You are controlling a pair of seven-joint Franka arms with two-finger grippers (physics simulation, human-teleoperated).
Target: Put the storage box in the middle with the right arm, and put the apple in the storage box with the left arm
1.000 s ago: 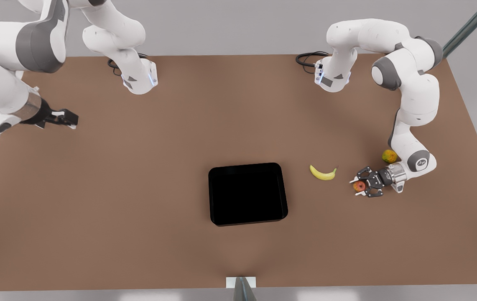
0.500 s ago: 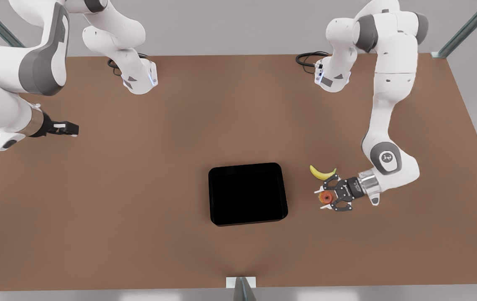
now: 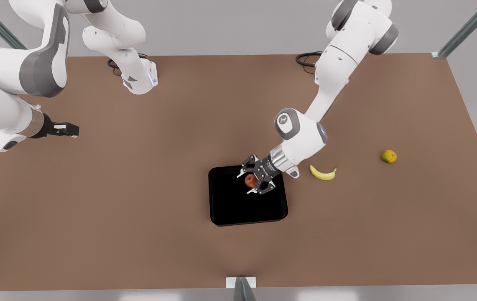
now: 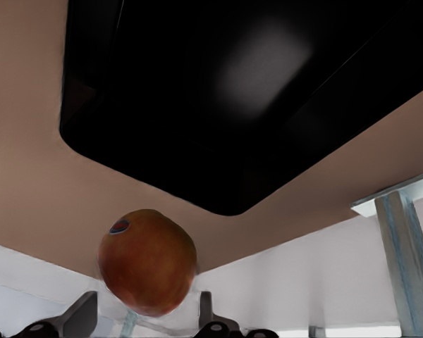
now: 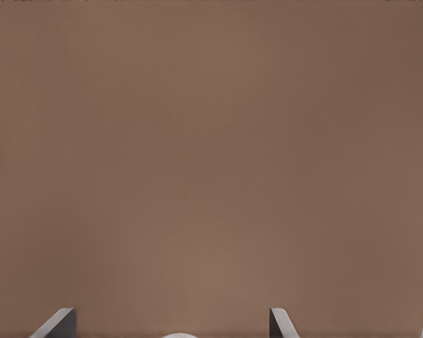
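1. Left gripper (image 3: pixel 254 180) clamped on the apple (image 3: pixel 250 180), hanging over the far part of the storage box (image 3: pixel 238 209), itself mid-table.
2. Best now: drift toward the box centre, drop low, then let go, so no roll over the low wall.
3. Right gripper (image 3: pixel 63 128) parked at the front view's left over bare table (image 5: pixel 211 141), waiting, fingers spread with nothing between.
4. Hard to judge: apple's height above the glossy black floor; fingertips cut off in the left wrist view.
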